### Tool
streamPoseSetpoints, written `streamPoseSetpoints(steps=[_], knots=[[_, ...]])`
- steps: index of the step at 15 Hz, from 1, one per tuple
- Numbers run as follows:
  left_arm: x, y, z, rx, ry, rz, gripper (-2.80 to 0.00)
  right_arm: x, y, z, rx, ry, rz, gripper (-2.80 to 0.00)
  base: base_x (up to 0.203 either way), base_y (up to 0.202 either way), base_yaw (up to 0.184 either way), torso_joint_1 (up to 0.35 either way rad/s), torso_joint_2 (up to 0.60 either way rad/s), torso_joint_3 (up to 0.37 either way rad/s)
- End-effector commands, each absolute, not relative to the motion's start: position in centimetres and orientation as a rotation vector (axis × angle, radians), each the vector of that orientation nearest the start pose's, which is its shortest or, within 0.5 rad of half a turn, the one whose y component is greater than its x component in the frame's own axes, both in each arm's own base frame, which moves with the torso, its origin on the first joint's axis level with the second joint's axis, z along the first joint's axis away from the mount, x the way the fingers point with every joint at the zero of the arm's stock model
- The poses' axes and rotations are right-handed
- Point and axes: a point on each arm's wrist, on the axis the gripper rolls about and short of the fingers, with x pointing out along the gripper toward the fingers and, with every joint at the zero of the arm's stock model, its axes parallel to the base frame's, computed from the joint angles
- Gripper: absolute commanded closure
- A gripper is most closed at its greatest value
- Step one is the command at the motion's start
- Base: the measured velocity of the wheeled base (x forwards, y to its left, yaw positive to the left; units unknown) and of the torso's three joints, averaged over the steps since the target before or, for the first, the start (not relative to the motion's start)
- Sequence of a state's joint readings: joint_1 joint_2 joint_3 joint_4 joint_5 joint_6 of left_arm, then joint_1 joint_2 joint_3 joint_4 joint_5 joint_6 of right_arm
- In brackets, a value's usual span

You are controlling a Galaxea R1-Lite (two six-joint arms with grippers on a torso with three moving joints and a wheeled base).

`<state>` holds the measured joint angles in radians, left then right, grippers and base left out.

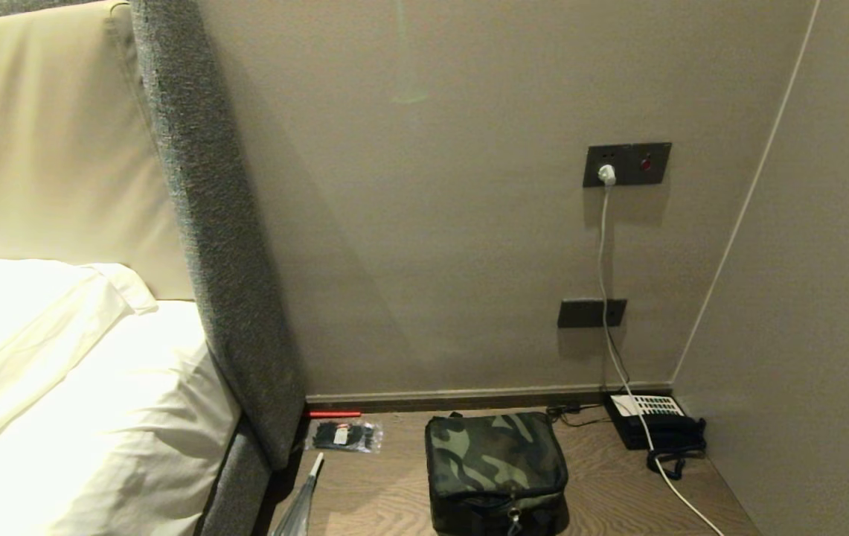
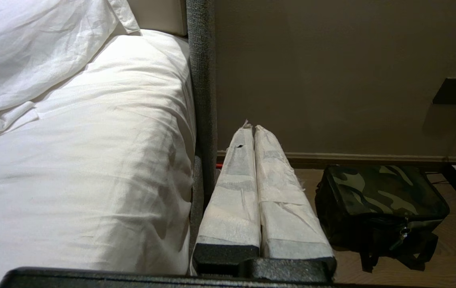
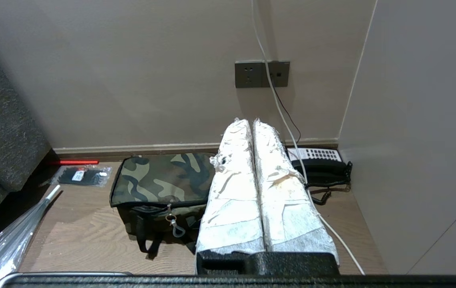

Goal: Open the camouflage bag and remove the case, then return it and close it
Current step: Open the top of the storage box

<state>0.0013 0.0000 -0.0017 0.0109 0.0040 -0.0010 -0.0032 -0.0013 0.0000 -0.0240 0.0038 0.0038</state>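
Note:
The camouflage bag (image 1: 496, 469) stands zipped shut on the wooden surface near the wall, its zipper pull (image 3: 170, 221) hanging at the front. The same bag (image 2: 383, 204) shows in the left wrist view and again (image 3: 160, 184) in the right wrist view. The case is in plain view. My left gripper (image 2: 250, 127) is shut and empty, held short of the bag beside the bed frame. My right gripper (image 3: 250, 121) is shut and empty too, hanging short of the bag between it and the telephone. Neither arm shows in the head view.
A black telephone (image 1: 655, 424) with a white keypad sits at the back right corner, a white cable (image 1: 606, 298) running down from the wall socket. A clear packet of black items (image 1: 346, 435) and a red pen (image 1: 335, 414) lie by the grey bed frame (image 1: 231, 298). A plastic-wrapped item (image 3: 8, 240) lies at front left.

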Motion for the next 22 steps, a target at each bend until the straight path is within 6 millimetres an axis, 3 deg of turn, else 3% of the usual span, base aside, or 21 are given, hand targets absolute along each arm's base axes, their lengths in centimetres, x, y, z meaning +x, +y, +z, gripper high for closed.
streamPoseSetpoints(steps=[1,22], knots=[[-2.29,0.01,7.48,-0.002,0.009,0.006,0.00,-2.27,0.02,7.34,0.004,-0.023,0.002,0.00,0.000,0.000,0.000,0.000,0.00,0.000],[-2.29,0.01,7.46,-0.006,0.011,0.006,0.00,-2.27,0.02,7.36,0.005,-0.024,0.002,0.00,0.000,0.000,0.000,0.000,0.00,0.000]])
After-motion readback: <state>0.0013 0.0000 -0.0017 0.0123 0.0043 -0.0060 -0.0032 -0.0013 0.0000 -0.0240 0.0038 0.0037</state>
